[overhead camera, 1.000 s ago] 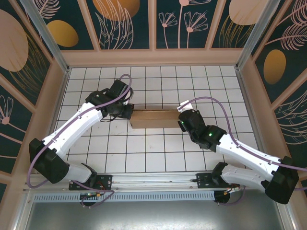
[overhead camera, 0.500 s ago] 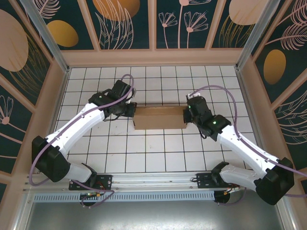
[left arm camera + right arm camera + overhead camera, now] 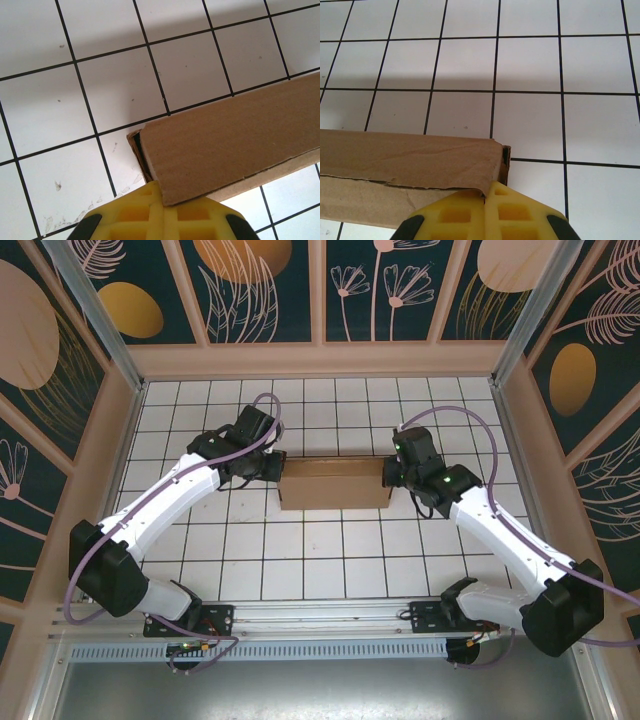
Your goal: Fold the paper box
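The paper box [image 3: 335, 483] is a tall brown cardboard box standing lengthwise in the middle of the tiled floor. My left gripper [image 3: 278, 472] is shut, its yellow fingertips pressed against the box's left end. In the left wrist view the box [image 3: 235, 135] has a corner of its top panel lying over the tip of the closed gripper [image 3: 161, 200]. My right gripper [image 3: 388, 476] is shut at the box's right end. In the right wrist view the box [image 3: 405, 157] has its top flap edge meeting the closed gripper [image 3: 484, 200] at the seam between the fingers.
White tiled floor [image 3: 320, 550] surrounds the box, with open tiles in front and behind. Wooden walls [image 3: 320, 360] ring the floor. The arm bases sit on a metal rail [image 3: 320, 620] at the near edge.
My right gripper swung from the near side of the box's right end up onto that end. The box slid slightly right and its top now looks broader. The left gripper barely moved.
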Controlling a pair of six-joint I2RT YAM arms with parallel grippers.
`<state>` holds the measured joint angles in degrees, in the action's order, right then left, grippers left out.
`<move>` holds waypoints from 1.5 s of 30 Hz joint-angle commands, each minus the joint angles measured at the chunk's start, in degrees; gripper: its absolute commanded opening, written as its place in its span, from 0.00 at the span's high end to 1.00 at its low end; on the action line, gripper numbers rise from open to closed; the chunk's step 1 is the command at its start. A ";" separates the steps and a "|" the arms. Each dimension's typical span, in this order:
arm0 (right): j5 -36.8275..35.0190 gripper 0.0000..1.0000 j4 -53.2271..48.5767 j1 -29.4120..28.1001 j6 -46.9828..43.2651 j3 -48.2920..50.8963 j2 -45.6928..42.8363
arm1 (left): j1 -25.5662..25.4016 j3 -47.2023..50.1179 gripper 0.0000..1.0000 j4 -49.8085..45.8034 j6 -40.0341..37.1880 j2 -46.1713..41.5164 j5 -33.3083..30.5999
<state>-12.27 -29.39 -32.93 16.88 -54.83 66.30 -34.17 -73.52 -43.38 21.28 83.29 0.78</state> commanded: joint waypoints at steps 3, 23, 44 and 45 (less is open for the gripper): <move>2.45 1.00 -1.23 -0.70 0.25 5.10 0.21 | -1.01 2.98 1.00 2.34 0.39 1.40 5.84; 11.89 0.69 -2.94 1.29 -2.81 2.58 -1.39 | -1.01 7.51 1.00 6.11 0.59 0.28 5.11; 18.81 0.44 -1.91 7.47 -2.47 -2.28 -8.66 | -3.83 10.58 1.00 8.17 -0.79 -1.61 -3.17; 17.97 0.45 -2.53 7.61 -2.47 -2.43 -8.48 | -4.01 10.59 1.00 8.15 -0.75 -1.50 -3.57</move>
<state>6.92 -30.96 -25.80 13.91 -54.94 57.45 -36.84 -64.42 -31.70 21.21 79.99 -2.87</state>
